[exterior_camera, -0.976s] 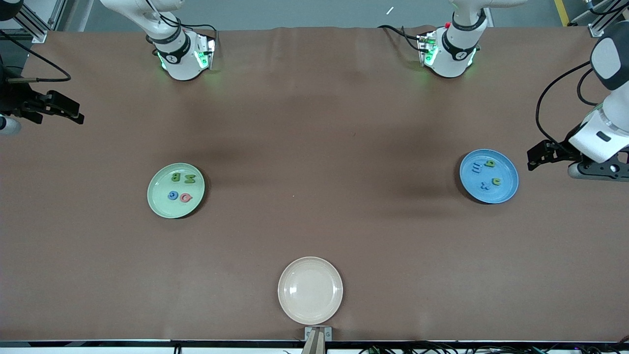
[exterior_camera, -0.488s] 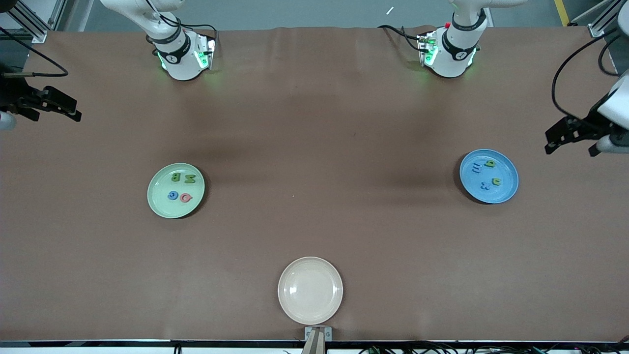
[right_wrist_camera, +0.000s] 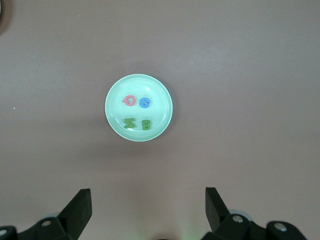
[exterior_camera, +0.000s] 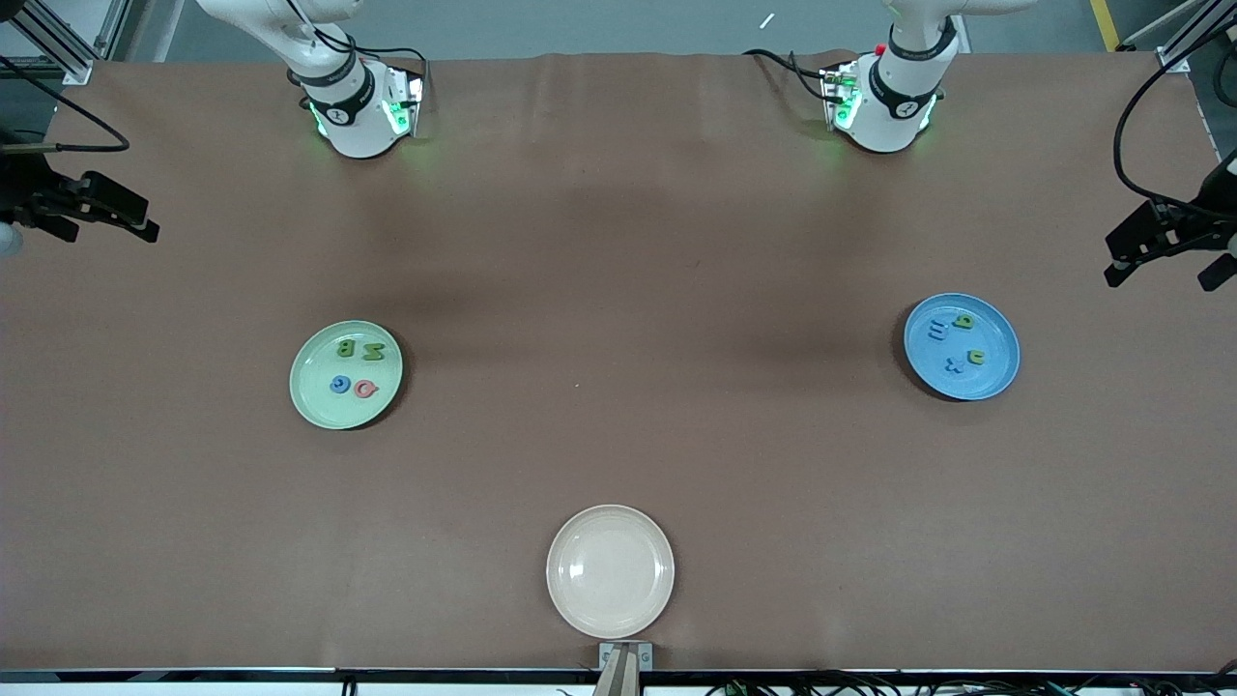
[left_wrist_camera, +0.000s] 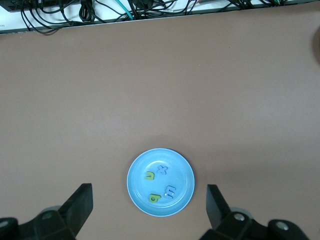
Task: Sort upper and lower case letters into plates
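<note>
The pale green plate point(exterior_camera: 314, 401) holds a green B point(exterior_camera: 345, 348), a green N point(exterior_camera: 373, 353), a blue G point(exterior_camera: 339, 385) and a pink Q point(exterior_camera: 364, 389). The bright blue plate point(exterior_camera: 995, 382) holds a blue m point(exterior_camera: 935, 332), a blue x point(exterior_camera: 954, 365) and two green lowercase letters point(exterior_camera: 963, 322) point(exterior_camera: 977, 357). My left gripper point(exterior_camera: 1165, 269) is open and empty, high over the table's edge at the left arm's end. My right gripper point(exterior_camera: 130, 219) is open and empty, high over the right arm's end. The left wrist view shows the blue plate point(left_wrist_camera: 137, 175), the right wrist view the green plate point(right_wrist_camera: 112, 107).
An empty cream-beige plate point(exterior_camera: 610, 570) sits near the table's front edge, midway between the two arms' ends. The arm bases point(exterior_camera: 358, 111) point(exterior_camera: 884, 106) stand along the back edge. Cables lie past the table edge in the left wrist view point(left_wrist_camera: 100, 10).
My left gripper has lifted away from beside the blue plate and drawn back toward the table's end. My right gripper has stayed almost still. The letters and plates have not moved.
</note>
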Controlling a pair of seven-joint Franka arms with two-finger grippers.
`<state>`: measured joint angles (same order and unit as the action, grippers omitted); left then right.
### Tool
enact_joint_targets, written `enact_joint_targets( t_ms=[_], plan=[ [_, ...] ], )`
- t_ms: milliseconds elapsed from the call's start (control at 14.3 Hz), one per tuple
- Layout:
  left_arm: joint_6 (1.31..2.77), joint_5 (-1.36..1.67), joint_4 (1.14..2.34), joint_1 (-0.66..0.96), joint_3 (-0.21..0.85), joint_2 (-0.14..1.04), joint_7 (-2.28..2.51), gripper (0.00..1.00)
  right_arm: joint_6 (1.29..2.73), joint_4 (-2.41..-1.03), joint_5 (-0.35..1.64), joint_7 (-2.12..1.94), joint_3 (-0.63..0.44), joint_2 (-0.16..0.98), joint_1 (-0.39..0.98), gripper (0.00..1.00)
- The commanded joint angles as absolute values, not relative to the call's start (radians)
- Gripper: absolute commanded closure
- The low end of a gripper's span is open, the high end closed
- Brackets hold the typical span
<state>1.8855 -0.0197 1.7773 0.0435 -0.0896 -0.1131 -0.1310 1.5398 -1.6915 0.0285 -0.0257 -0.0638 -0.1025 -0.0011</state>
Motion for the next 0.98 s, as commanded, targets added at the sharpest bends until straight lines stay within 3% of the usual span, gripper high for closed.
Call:
enact_joint_targets(
  t_ms=[0, 906],
  plan=[
    [1.769, -0.009, 1.616, 0.052, -0.092, -0.005, -0.15, 0.0, 1.563, -1.729, 0.032, -0.037, -0.06, -0.14, -0.005, 0.0],
    [1.753, -0.003, 1.615, 0.049, -0.086, -0.043, -0.133, 0.0, 1.582, -1.73, 0.029, -0.078, -0.058, -0.14, -0.008, 0.0]
  ],
)
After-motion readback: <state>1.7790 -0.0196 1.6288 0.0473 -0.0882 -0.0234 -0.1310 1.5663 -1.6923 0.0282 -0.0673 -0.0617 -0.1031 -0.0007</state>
